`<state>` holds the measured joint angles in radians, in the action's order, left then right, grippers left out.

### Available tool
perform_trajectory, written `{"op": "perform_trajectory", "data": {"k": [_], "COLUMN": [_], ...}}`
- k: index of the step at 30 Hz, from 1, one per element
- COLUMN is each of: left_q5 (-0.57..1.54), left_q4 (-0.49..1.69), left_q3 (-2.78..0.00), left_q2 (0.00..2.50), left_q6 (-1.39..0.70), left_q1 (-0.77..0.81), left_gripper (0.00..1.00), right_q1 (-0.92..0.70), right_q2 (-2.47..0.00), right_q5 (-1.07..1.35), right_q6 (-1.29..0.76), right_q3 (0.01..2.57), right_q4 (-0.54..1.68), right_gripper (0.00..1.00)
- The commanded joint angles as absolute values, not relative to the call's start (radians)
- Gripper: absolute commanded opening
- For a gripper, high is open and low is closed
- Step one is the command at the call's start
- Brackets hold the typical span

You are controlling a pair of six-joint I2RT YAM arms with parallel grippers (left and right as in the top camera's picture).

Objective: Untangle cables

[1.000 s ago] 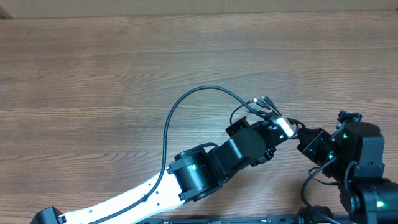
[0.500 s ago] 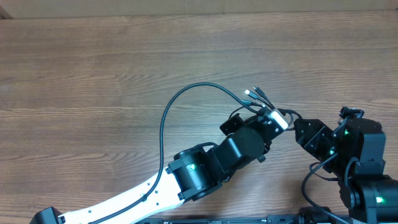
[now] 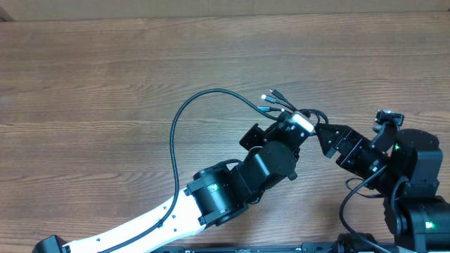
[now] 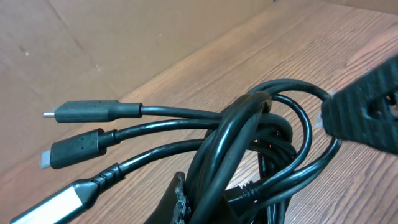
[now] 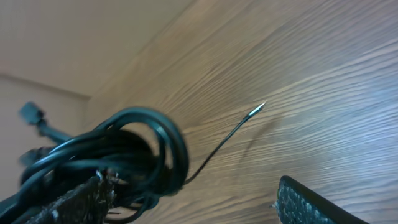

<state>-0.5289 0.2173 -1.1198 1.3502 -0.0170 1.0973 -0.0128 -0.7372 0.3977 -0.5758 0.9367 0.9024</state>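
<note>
Leftward the cables have shifted. Left gripper clamps them over the table; right gripper gapes just beside. Untangling looks barely begun: all strands still looped together, none laid apart.

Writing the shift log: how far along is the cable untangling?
Nothing looks done: the cables are one knotted coil, only four ends sticking free. In hand: the left gripper grips the coil while the open right gripper sits beside it. Left: separating every cord.
</note>
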Motion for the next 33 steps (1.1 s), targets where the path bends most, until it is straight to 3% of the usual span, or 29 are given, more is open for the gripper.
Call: {"op": "perform_trajectory", "data": {"k": [1,6,13,21,33], "left_q5": [-0.540,-0.453,-0.408,-0.260,-0.211], "left_q4": [0.207,0.205,0.187,0.172,0.162], "left_q3": [-1.148,-1.148,-1.148,-1.148,-1.148], "left_q2": [1.322,1.322,1.322,1.322,1.322], "left_q6": [-0.097,-0.142,-0.165,-0.093,-0.071], "left_q1": [1.092,1.093,1.093,1.093,1.093], "left_gripper": [0.04,0.04,0.04,0.04,0.04], "right_q1": [-0.005,-0.005,-0.005,-0.005,-0.005], "right_q2": [-0.736,-0.736,-0.736,-0.736,-0.736], "right_q5": [0.458,0.458,0.457,0.447,0.445], "right_q6": [-0.580,-0.663,-0.674,-0.678,-0.678], "right_q3": [0.938,0.938,0.938,0.938,0.937], "right_q4": [0.894,0.893,0.894,0.896,0.899], "right_gripper": [0.83,0.82,0.59,0.50,0.08]}}
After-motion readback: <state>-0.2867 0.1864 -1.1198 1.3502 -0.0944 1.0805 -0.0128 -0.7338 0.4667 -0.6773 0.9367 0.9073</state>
